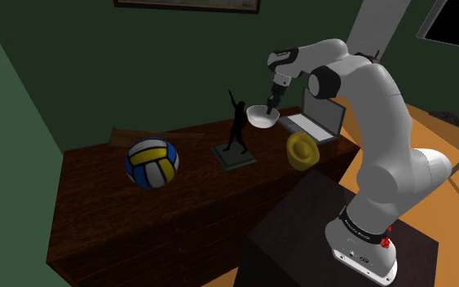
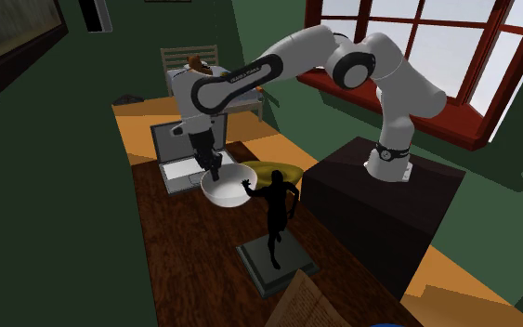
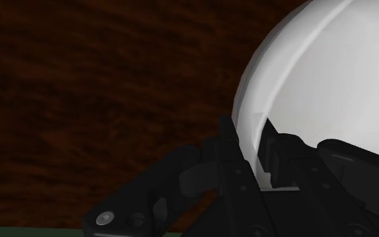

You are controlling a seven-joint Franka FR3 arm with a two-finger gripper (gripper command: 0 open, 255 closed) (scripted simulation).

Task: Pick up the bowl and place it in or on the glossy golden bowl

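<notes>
A plain white bowl (image 1: 263,117) hangs in the air above the dark wooden table (image 1: 178,204), with my black gripper (image 1: 270,103) shut on its rim. The second exterior view has the white bowl (image 2: 228,187) lifted beside the laptop, my gripper (image 2: 213,173) clasping its far left edge. From the wrist, the white bowl (image 3: 322,94) sits between my fingers (image 3: 225,145), one outside the wall and one inside. The glossy golden bowl (image 1: 302,151) lies tipped on the table below and toward the stand; the golden bowl (image 2: 273,173) lies just behind the white one.
An open laptop (image 1: 317,121) stands at the table's back. A black dancer figurine (image 1: 237,122) on a square base stands close to the shoulder view's left of the bowl. A blue, yellow and white volleyball (image 1: 152,162) rests further left. My dark stand (image 1: 333,236) adjoins the table.
</notes>
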